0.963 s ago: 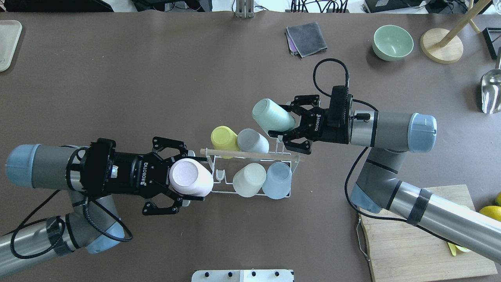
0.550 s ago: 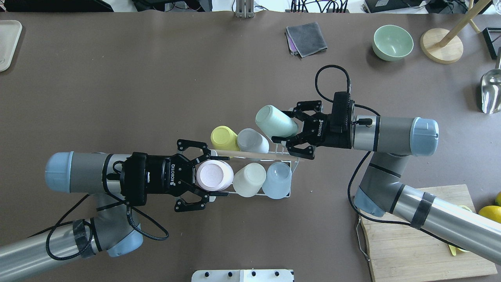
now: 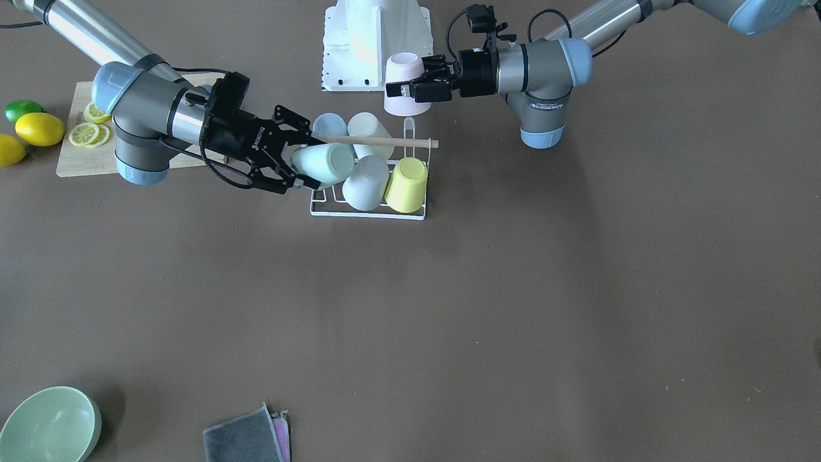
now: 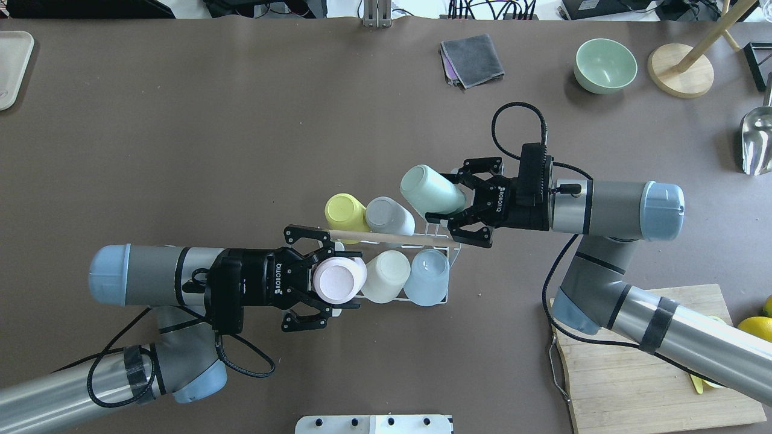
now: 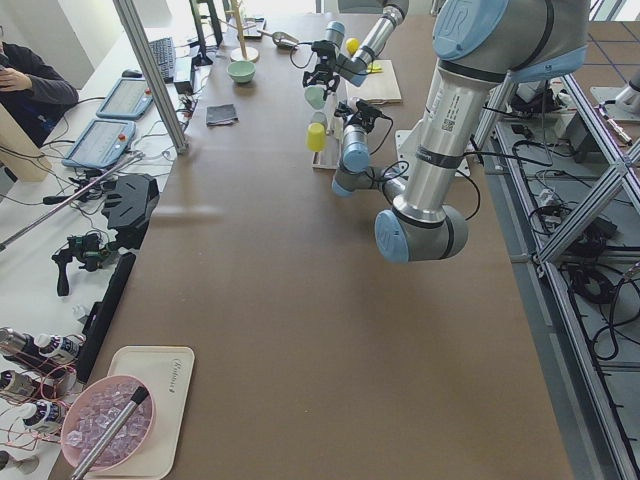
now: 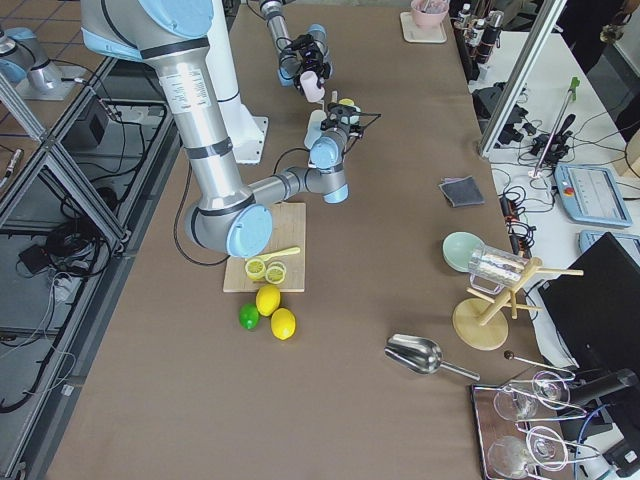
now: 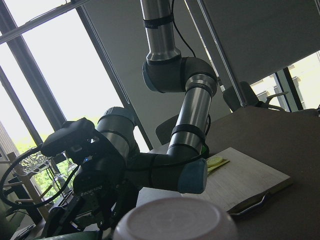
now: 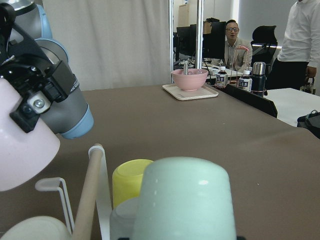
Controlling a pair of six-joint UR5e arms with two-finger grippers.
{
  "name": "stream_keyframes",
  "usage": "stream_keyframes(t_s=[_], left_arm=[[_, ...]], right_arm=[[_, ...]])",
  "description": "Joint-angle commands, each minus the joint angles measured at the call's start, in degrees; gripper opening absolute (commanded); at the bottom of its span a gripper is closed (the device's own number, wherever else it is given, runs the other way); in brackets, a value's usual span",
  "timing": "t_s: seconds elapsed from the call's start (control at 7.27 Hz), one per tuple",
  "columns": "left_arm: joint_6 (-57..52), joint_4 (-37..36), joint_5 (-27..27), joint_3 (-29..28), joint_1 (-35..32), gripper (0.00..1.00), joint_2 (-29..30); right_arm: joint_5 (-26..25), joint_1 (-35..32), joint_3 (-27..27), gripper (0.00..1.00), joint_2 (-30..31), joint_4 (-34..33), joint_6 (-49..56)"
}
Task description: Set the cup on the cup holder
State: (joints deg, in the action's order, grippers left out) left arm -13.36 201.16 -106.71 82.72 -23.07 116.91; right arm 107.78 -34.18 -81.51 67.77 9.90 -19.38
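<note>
- Cup holder (image 4: 443, 265): white wire rack mid-desk (image 4: 241, 120), wooden dowel (image 4: 392, 238) across the top, four cups already seated upside down – yellow cup (image 4: 345, 211) and grey cup (image 4: 389, 216) in the far row, cream cup (image 4: 385, 276) and pale blue cup (image 4: 426, 276) in the near row
- Left gripper (image 4: 325, 283): fingers pinching the pink cup (image 4: 339, 280), base up; carried in from off the rack's left end to the empty near-row slot, now just beside the cream cup, over the prong there; in the front-facing view seemingly raised above the rack, so judged not yet seated – lowering and release left to do
- Right gripper (image 4: 449, 211): fingers pinching the mint cup (image 4: 431, 191), tilted, base toward the far left; drifted slightly right and toward the rack compared with a second ago, hanging over the far-row right end beside the grey cup, prong below apparently free
- Both last slots thus lined up; rack and seated cups unmoved
</note>
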Motion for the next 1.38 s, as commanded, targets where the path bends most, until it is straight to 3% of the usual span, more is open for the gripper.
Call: stream_keyframes(t_s=[0.0,0.14,0.28,0.96,1.24], left_arm=[[-0.18,1.07,0.01,-0.11,0.65,0.51,-0.11],[-0.18,2.29,0.01,-0.72,1.27,0.51,-0.02],[-0.18,4.65,0.01,-2.11,1.97,0.51,0.16],[0.09,4.77,-0.17,-3.53,2.15,0.5,0.33],[0.43,4.77,-0.17,-3.71,1.8,0.5,0.25]], right_arm=[[0.24,-0.36,-0.75,0.59,0.78,0.03,-0.13],[0.41,-0.28,-0.76,0.73,1.05,0.47,-0.13],[0.33,-0.28,-0.67,1.0,1.75,1.43,-0.13],[1.46,-2.73,-1.28,1.0,2.37,1.7,-0.48],[11.78,-9.29,-3.12,1.0,5.25,-0.65,-0.48]])
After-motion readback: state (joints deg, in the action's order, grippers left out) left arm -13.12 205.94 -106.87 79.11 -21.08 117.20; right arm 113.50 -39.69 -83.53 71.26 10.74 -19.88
